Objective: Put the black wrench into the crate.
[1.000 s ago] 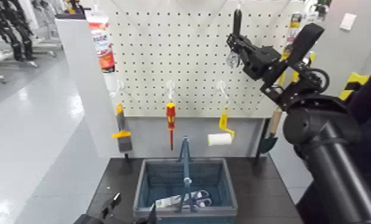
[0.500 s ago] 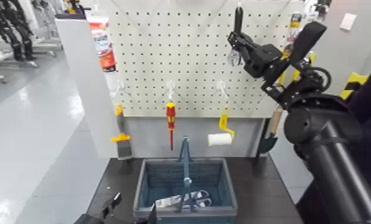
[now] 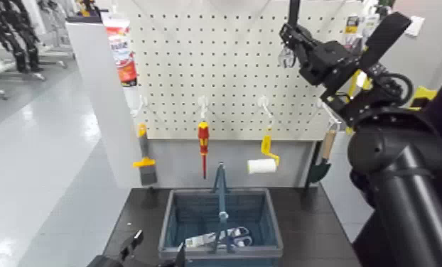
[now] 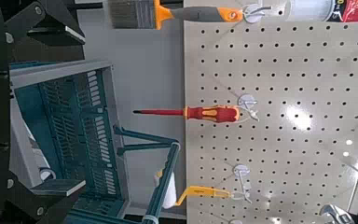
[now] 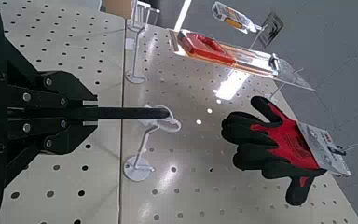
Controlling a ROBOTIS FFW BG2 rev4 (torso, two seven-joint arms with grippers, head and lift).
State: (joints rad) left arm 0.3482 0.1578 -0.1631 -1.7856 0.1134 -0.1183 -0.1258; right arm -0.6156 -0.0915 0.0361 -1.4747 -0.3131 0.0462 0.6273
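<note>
The black wrench (image 3: pixel 293 10) is at the top of the white pegboard (image 3: pixel 217 71), its silvery jaw (image 3: pixel 286 57) pointing down. My right gripper (image 3: pixel 289 39) is shut on it high on the board. In the right wrist view the wrench (image 5: pixel 121 114) sticks out from my fingers (image 5: pixel 37 121), its end by a white hook (image 5: pixel 142 140). The blue-grey crate (image 3: pixel 168 216) with its upright centre handle (image 3: pixel 220 188) stands on the dark table below, and shows in the left wrist view (image 4: pixel 70 121). My left gripper (image 3: pixel 131 248) is open, low at the front left of the crate.
A red-and-yellow screwdriver (image 3: pixel 203 142), a paint roller (image 3: pixel 263 165), a brush (image 3: pixel 145 160) and a trowel (image 3: pixel 322 163) hang on the pegboard. Scissors (image 3: pixel 232 238) lie in the crate. A red-black glove (image 5: pixel 270 140) hangs beside the wrench.
My right gripper has moved up and a little to the right along the pegboard with the wrench in it. The left arm has not moved.
</note>
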